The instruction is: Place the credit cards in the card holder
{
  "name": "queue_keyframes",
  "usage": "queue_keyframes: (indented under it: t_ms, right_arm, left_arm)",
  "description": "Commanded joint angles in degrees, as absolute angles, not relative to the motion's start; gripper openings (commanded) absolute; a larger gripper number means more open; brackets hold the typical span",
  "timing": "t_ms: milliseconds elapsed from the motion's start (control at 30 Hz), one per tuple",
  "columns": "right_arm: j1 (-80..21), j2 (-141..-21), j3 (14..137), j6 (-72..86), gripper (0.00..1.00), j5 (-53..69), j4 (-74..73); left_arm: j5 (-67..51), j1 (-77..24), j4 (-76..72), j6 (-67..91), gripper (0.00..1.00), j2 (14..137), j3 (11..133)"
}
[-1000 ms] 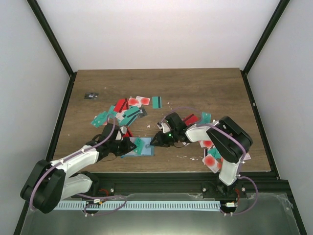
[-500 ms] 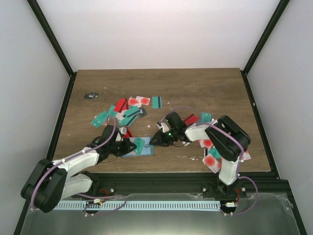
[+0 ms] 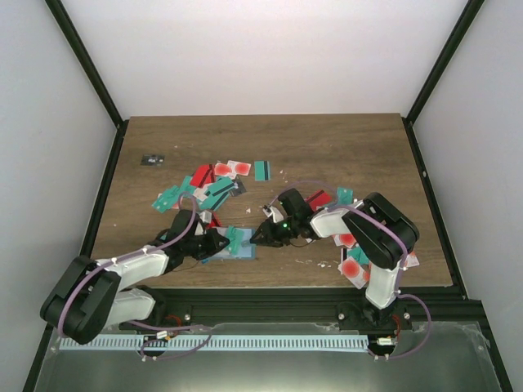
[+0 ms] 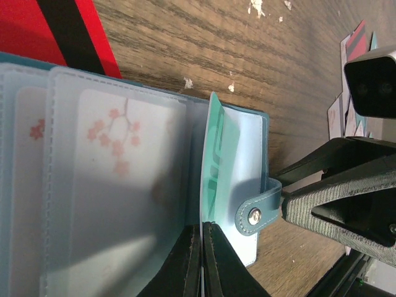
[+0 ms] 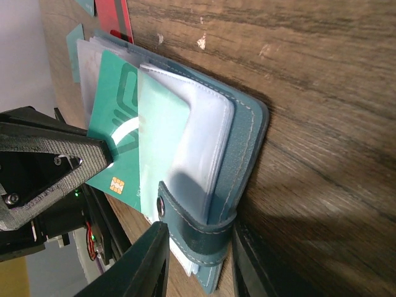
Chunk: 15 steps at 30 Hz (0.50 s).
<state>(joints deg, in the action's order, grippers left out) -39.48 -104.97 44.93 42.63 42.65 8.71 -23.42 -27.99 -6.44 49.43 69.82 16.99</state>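
Two arms, one holder (image 3: 245,251), one teal card (image 3: 233,238) in transit, and loose cards in two groups whose exact number cannot be told from above. The larger group (image 3: 214,189) lies mid-surface. The smaller group (image 3: 353,263) lies toward the near right corner. One small dark object (image 3: 152,160) sits alone toward the far left corner.

The holder lies open at the near edge of the surface (image 3: 343,143), left of centre, between the two hands. The left hand (image 3: 216,242) is clamped on the teal card, whose far end stands in a pocket. The right hand (image 3: 260,235) is part open around the holder's cover edge at the snap strap.

Left wrist view: the teal card (image 4: 213,161) shows edge-on. The pockets are clear, with a blossom print (image 4: 111,142) behind one, and a red striped card (image 4: 55,31) lies just beyond the holder (image 4: 250,133).

Right wrist view: the card's face (image 5: 120,142) shows a gold chip, and the strap (image 5: 192,223) lies between the fingers (image 5: 154,266).

The surface is brown wood grain, flecked with pale specks. The walls are plain white, with black frame posts at the corners.
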Motion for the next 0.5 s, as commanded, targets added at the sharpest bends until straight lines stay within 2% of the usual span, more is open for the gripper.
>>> queue_keyframes:
  t_ms: [0,467]
  right_arm:
    - [-39.4,-105.7,44.2,43.7,0.3,43.4,8.1]
    - [-39.4,-109.5,40.3,53.6,0.28,44.8,16.2]
  left_arm:
    - [-21.7,-28.1,-9.4,50.7,0.04,70.7,15.2]
    - [-17.0,-34.9,-15.4,59.5,0.07,72.0,12.0]
